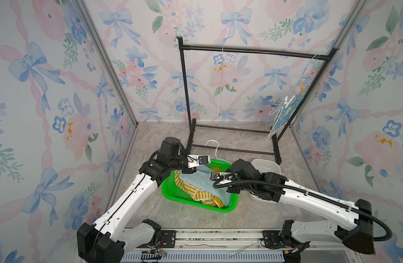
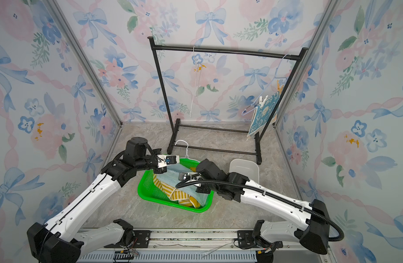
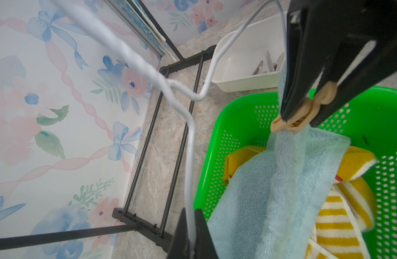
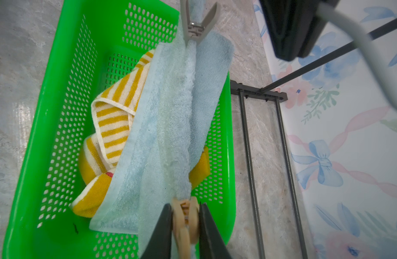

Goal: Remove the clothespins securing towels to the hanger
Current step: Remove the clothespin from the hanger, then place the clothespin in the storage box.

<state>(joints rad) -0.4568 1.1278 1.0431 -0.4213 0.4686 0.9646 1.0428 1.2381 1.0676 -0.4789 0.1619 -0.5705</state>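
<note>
- Black right gripper [image 4: 185, 207] is clamped on a tan clothespin [image 4: 184, 226] that bites one end of the pale teal towel [image 4: 170, 116].
- Left gripper [image 3: 190, 210] is pinched shut on the wire of the white hanger [image 3: 188, 143] carrying that towel.
- A grey clothespin [image 4: 195, 24] grips the towel's far end; the cloth sags into the green basket [image 1: 167, 190], onto the yellow-striped towel [image 4: 114, 116].
- White bin [image 1: 266, 164], toward three o'clock of the basket, holds loose clothespins [image 3: 269, 65].
- Black rack [image 1: 253, 51] stands at twelve o'clock; the blue towel [image 1: 284, 113] hangs clipped near two o'clock.
</note>
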